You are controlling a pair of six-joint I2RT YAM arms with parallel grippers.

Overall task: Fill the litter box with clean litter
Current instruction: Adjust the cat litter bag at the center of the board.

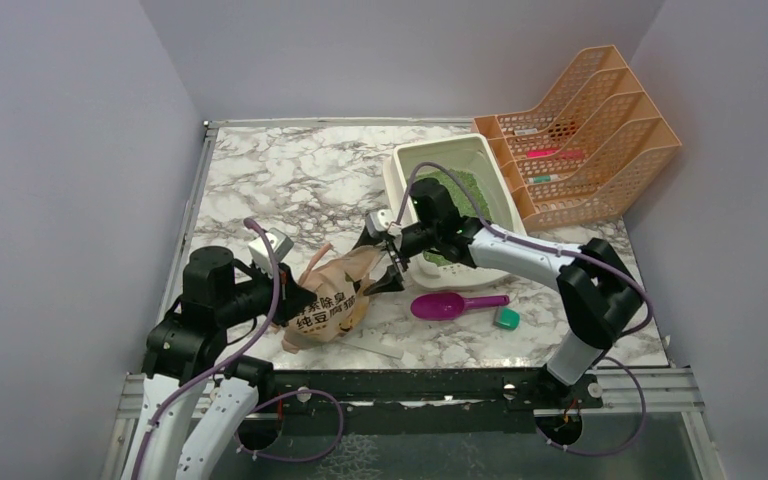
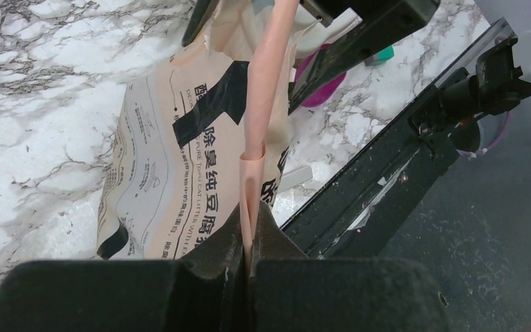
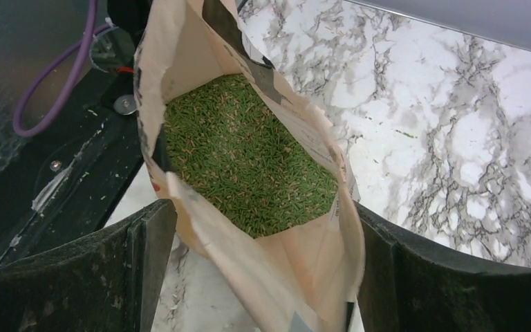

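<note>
The left gripper (image 2: 250, 238) pinches the handle (image 2: 269, 83) to steady the bag (image 2: 166, 173) while the right gripper (image 3: 263, 238), jaws spread, straddles its mouth.

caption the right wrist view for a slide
Open right tool straddling the mouth of a paper bag of green litter, marble table beyond.
</note>
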